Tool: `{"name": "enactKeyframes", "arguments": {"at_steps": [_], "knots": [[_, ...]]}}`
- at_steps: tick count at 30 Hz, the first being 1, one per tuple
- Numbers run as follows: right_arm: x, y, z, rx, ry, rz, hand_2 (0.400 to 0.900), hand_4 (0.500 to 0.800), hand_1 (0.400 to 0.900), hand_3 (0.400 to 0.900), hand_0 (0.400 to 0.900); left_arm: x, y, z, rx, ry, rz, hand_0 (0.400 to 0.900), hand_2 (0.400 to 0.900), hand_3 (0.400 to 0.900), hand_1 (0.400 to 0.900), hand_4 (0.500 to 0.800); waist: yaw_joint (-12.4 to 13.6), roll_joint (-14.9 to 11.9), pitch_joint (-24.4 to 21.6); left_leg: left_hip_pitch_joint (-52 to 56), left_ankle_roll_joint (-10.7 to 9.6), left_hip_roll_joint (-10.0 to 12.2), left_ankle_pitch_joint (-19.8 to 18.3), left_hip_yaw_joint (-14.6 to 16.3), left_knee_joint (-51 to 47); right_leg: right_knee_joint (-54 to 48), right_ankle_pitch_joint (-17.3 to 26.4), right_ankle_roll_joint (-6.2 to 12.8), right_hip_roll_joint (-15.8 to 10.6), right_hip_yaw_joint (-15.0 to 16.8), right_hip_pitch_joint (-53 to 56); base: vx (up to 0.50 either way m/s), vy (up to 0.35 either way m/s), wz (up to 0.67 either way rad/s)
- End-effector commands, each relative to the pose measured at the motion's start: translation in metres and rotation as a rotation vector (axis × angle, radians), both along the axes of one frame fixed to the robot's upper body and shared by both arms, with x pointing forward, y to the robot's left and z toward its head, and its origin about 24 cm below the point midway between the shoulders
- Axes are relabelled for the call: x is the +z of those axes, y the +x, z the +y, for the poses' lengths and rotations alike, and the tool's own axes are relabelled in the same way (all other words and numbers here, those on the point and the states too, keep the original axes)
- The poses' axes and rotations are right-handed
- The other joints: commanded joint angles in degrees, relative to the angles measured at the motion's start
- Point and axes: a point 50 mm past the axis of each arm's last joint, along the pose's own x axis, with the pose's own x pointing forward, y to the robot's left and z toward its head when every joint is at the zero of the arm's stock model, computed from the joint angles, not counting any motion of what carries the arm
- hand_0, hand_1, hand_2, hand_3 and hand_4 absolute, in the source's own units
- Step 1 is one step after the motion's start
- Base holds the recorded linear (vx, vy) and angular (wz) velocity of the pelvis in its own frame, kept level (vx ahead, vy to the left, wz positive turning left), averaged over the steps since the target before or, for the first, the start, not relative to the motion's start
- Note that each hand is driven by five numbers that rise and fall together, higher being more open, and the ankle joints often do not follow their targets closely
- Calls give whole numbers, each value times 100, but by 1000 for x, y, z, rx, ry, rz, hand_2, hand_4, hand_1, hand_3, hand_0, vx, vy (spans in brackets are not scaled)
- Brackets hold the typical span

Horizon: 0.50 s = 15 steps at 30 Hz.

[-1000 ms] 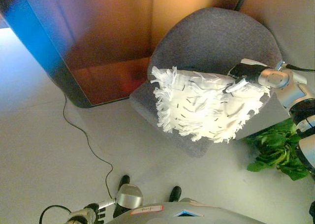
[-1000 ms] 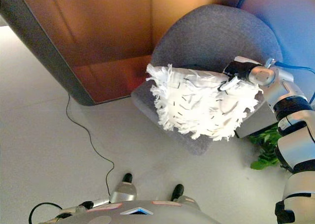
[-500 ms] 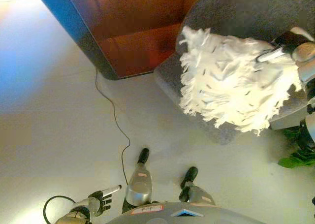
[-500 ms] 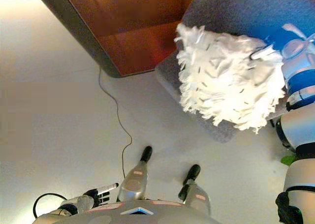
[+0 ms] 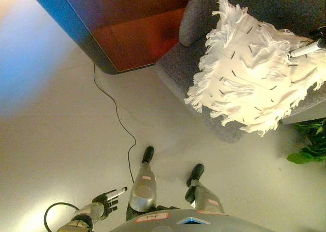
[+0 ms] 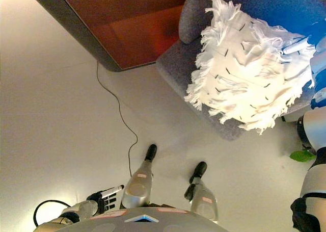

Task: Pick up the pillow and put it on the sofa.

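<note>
A shaggy white pillow [image 5: 254, 79] with small dark flecks lies over the seat of a grey sofa [image 5: 204, 18], its fringe hanging past the front edge of the seat. The right robot hand [image 5: 310, 47] shows at the pillow's far right edge, one white-tipped finger lying on the fabric; whether it grips cannot be told. The left robot hand [image 5: 109, 201] hangs low at the lower left above the pale floor [image 5: 61, 140], its fingers loosely extended and holding nothing. A reddish-brown panel with a dark edge [image 5: 132, 23] stands left of the sofa. The left eye view shows a leafy green plant [image 5: 310, 145] at the right, below the sofa; the right eye view shows only a single leaf of it.
</note>
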Motion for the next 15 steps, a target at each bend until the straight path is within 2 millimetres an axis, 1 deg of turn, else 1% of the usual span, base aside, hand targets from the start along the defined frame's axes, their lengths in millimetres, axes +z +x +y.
{"name": "enactKeyframes", "arguments": {"at_steps": [1,8,12,15], "knots": [[61,-15,-15,-61,-116,-132,900,800,900,900,900,8,-21,34,1,78,102,900,900,900,900,800,-35,-225,-208,325,-29,345,43,116,-112,594,-595,164,-243,146,24,50,7,-17],[49,-25,-30,-72,-117,-85,900,800,900,900,900,9,-26,39,18,90,146,900,900,900,900,800,-182,-305,-430,594,-15,382,-85,314,11,460,-610,178,-222,277,385,84,9,-16],[41,-31,-38,-80,-116,-38,900,800,900,900,900,10,-29,42,22,86,171,900,900,900,900,800,-291,-371,-578,787,-1,349,-124,430,-24,264,-534,230,-223,366,607,66,36,-13],[30,-36,-46,-96,-119,-5,900,800,900,900,900,10,-31,42,22,84,186,900,900,900,900,800,-366,-408,-698,944,7,320,-172,534,-26,165,-500,264,-248,421,775,86,61,-19]]}}
